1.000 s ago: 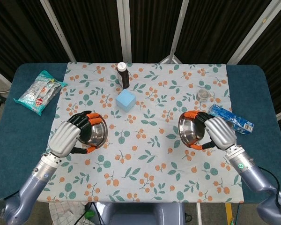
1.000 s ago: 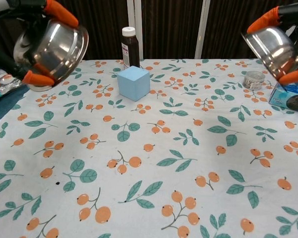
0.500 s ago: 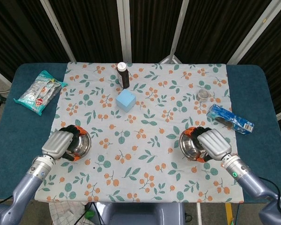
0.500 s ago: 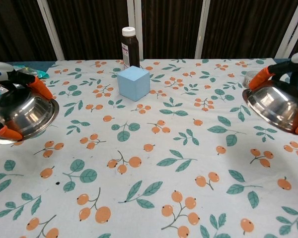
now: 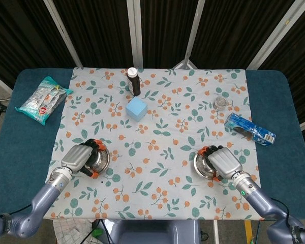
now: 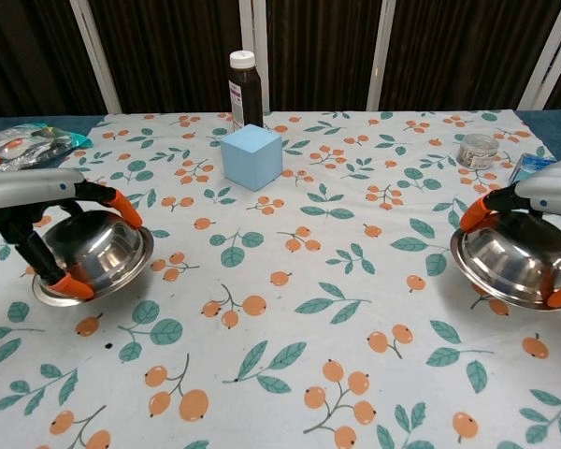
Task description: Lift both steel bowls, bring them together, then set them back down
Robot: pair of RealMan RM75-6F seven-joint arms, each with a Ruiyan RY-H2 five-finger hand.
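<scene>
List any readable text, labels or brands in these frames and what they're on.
None can be read.
Dark brown bottle with white cap: label print too small.
Crinkled snack packet: red and white markings, blurred.
Blue rectangular packet: print blurred.
Small round tin: side lettering illegible.
Two steel bowls, light blue cube: no text.

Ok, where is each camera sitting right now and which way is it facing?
Head view: high above the near table edge, looking down on the whole cloth; both forearms show, left robot hand and right robot hand over the bowls.
Chest view: low at the near edge, facing the curtains; only the robot hands show.
Shared: left bowl, right bowl, blue cube, brown bottle.
</scene>
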